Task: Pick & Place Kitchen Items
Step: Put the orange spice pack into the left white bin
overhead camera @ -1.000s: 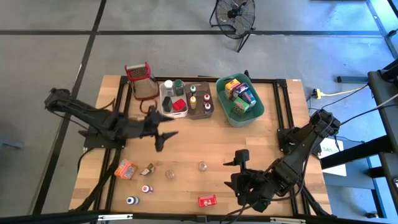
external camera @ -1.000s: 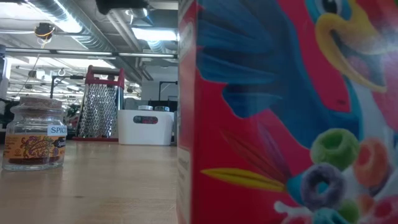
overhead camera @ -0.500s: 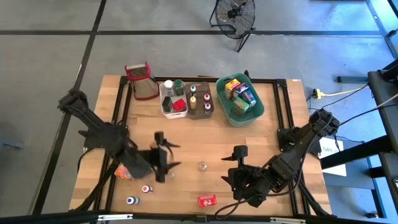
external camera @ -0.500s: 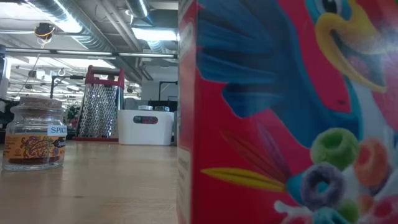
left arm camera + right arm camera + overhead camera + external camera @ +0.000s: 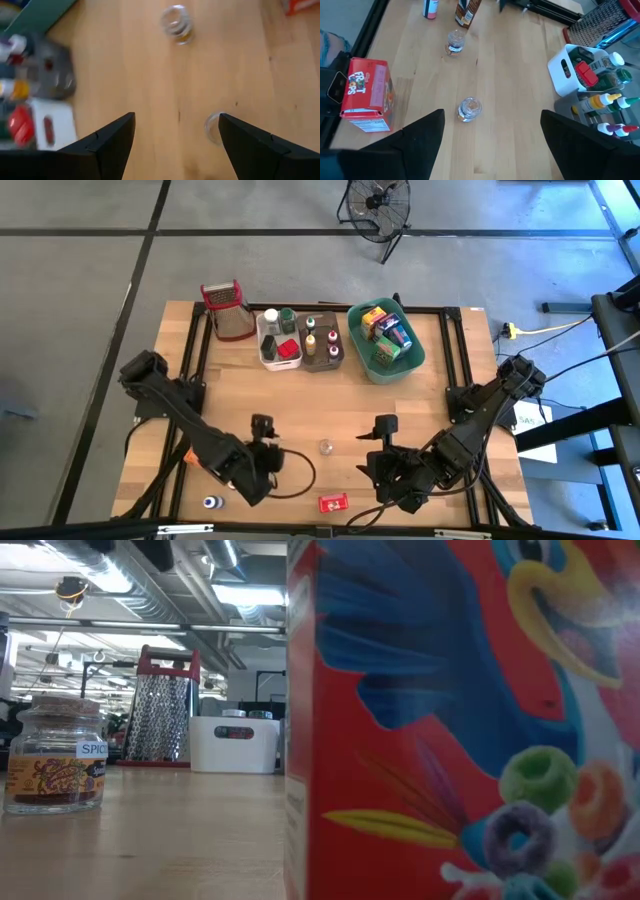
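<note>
The pale wooden counter carries three bins along its far edge: a teal oval bin of boxes and cans, a white rectangular bin with capped bottles, and between them a brown bin of squeeze bottles. A steel box grater with a red handle stands left of the white bin.

Nearer the front edge lie the loose kitchen items. The largest is a red cereal box, which fills the low view. A brown-labelled bottle and an orange packet, mostly under the left arm, sit to the left. A small clear jar with a patterned label stands mid-counter, and a second clear glass jar lies further left, below the left arm's fingers. A small blue-capped bottle stands at the front left corner.

The left gripper hangs over the front-left cluster, jaws part open and holding nothing. The second clear jar sits well below them, off-centre towards one finger, so the gap would need shifting sideways before closing. The jar is round, so no axis matters. The right gripper, jaws wide and empty, waits right of the patterned jar, and looks the nearer arm for it.
</note>
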